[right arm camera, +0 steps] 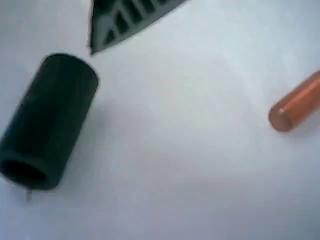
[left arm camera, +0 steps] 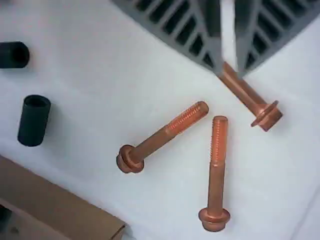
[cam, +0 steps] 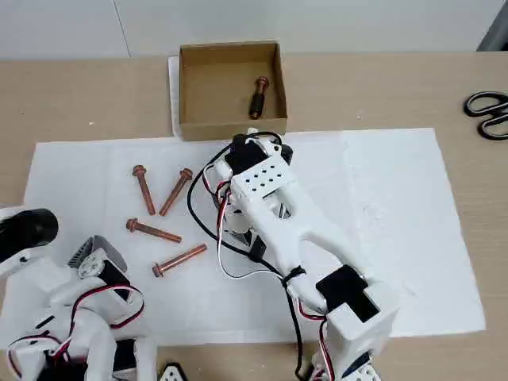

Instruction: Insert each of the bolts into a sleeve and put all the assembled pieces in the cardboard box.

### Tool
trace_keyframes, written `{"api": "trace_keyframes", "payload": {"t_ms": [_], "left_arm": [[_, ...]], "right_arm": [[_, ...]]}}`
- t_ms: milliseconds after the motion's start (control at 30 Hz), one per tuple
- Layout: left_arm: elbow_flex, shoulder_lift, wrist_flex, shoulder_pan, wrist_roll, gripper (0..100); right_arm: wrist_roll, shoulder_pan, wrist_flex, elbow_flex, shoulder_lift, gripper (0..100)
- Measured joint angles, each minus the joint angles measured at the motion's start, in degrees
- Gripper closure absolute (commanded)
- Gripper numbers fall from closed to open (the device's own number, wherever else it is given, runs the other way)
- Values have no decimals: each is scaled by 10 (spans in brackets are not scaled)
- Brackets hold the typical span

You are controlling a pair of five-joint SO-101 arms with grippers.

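Observation:
Several copper bolts [cam: 153, 231] lie loose on the white sheet [cam: 381, 206], left of centre. The cardboard box [cam: 190, 87] at the back holds one bolt in a black sleeve [cam: 259, 97]. My left gripper [cam: 95, 254] hangs near the front left, short of the bolts. In the left wrist view its fingers [left arm camera: 229, 70] are almost together with nothing between them, above the end of one bolt [left arm camera: 250, 97]. My right arm [cam: 262, 182] stretches to the sheet's middle. Its one visible finger [right arm camera: 125, 20] stands beside a lying black sleeve [right arm camera: 47, 120], apart from it, with a bolt tip [right arm camera: 295, 107] off to the side.
Loose black sleeves [left arm camera: 34, 120] lie near the box corner [left arm camera: 55, 205]. Scissors [cam: 488, 113] rest at the table's far right edge. The sheet's right half is bare.

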Motion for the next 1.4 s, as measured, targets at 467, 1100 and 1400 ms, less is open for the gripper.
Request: {"api": "trace_keyframes", "payload": {"t_ms": [467, 1100, 1400], "left_arm": [[0, 0, 0, 0, 0, 995], [14, 0, 0, 0, 0, 995], [18, 0, 0, 0, 0, 995]], "right_arm": [[0, 0, -23, 2, 22, 778], [0, 0, -77, 1, 98, 779], [0, 0, -89, 1, 98, 779]]}}
